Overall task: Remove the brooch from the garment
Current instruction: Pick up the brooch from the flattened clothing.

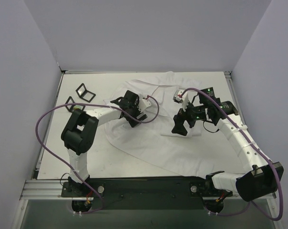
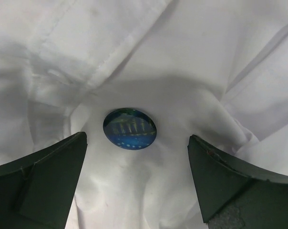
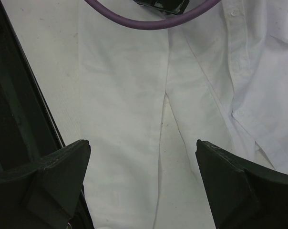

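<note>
Left gripper (image 2: pixel 137 142) is released, dark fingers (image 2: pixel 48 176) spread wide. The round blue glossy brooch (image 2: pixel 129 129) sits right between them, and neither finger touches it. It's lying flat on the big white thin-fabric shirt (image 2: pixel 182 57), just below a stitched fold. You only get that from the left wrist view. From the top camera the gripper covers the spot, so the brooch can't be seen there.

Right gripper (image 3: pixel 143 145) is slack too, jaws wide with nothing in them. It hangs over plain shirt fabric, with a purple cable (image 3: pixel 153 21) looping across the top of its view.

The top view gives the layout: the shirt is rumpled across the middle and right of the white worktop (image 1: pixel 53 143), with both arms over it. Two small black square frames (image 1: pixel 86 91) sit near the far left corner, off the shirt.
</note>
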You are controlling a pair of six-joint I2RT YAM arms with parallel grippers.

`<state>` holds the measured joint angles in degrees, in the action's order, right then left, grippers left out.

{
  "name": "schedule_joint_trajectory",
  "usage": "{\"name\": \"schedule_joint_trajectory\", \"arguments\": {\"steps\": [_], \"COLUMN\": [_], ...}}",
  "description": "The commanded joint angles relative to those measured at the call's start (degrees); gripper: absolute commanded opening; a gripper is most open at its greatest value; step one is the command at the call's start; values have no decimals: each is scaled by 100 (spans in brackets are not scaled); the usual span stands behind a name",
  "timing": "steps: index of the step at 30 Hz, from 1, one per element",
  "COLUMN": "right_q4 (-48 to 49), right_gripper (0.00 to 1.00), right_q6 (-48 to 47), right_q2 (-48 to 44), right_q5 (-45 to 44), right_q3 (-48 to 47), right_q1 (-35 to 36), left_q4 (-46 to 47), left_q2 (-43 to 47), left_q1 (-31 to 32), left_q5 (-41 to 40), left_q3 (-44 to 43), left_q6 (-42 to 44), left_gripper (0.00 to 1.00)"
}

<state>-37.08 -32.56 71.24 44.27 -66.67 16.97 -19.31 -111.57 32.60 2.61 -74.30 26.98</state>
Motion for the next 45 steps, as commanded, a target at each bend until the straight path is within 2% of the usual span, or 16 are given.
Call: {"name": "schedule_joint_trajectory", "arguments": {"steps": [1,9,18,25,36,45], "right_q4": [17,34,43,43,43,43], "right_gripper": [100,100,100,100,100,100], "right_q6": [48,56,74,83,74,65], "right_q2": [91,153,127,83,83,109], "right_q5": [11,20,55,47,20,-15], "right_q3": [-109,-56,-21,23,23,14], "right_q1": [61,104,157,201,254,298], "left_q4": [313,411,560,551,885,-265], "left_q2": [-225,-409,-480,-410,-225,-611], "left_q1": [97,124,115,97,-52,-324], "left_q5": [-209,-463,-542,-578,-1149,422], "left_q3": [-67,-49,39,-23,-137,-962], "left_q6": [-70,-53,-97,-140,-509,-800], "left_gripper": [97,97,80,76,80,84]}}
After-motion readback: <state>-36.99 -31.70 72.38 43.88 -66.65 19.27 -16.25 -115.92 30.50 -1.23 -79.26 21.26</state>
